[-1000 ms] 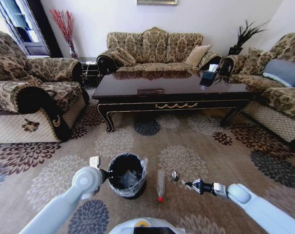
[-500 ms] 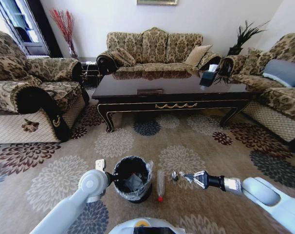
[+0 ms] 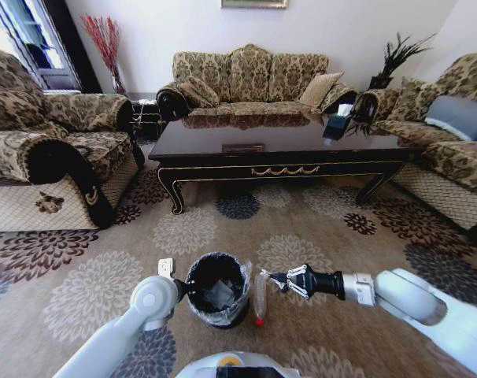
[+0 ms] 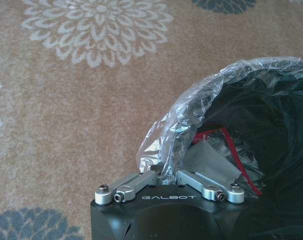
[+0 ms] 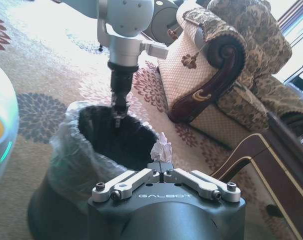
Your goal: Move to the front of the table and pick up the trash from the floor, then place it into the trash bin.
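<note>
In the head view, the right gripper (image 3: 279,279) is seen high over the carpet, just to the right of the trash bin (image 3: 217,290). Its fingers are closed on a crumpled paper (image 3: 264,276). The plastic bottle (image 3: 260,298) lies on the floor between them, its long axis pointing away from the robot.

In the left wrist view, the left gripper (image 4: 166,175) is pinched on the bin liner (image 4: 191,115).

In the right wrist view, the paper (image 5: 161,149) is held at the fingertips, with the bin's mouth straight ahead and near, so the release is judged to need a short forward reach.
</note>
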Robot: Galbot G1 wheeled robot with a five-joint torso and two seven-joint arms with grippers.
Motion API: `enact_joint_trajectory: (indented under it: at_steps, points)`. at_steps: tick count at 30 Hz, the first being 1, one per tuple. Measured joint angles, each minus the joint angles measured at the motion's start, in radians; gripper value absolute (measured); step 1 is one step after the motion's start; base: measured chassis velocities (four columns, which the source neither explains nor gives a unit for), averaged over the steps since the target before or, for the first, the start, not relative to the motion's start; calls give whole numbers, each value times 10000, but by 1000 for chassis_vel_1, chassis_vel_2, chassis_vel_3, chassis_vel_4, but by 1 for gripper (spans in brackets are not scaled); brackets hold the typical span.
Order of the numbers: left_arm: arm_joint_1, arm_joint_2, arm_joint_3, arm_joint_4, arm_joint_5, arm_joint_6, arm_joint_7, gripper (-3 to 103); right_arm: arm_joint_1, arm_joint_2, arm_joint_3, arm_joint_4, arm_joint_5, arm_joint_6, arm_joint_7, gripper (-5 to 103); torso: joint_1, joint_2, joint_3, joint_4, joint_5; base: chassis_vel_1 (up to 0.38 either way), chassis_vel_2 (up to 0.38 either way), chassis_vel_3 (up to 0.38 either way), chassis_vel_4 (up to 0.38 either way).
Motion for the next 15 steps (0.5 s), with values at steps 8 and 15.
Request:
enact_joint_trajectory:
  at_steps: [8, 15]
  points:
    - [-1228, -230, 911, 563, -231, 0, -177, 0, 762, -520, -173, -96, -76, 91, 307, 0, 0, 0, 0, -2, 2, 0, 0, 0, 0]
    - [-2320, -889, 2091, 1265, -252, 0, -348, 0, 783, -487, -380, -143, -521, 162, 488, 0, 0, 0, 1, -1, 3, 0, 0, 0, 0]
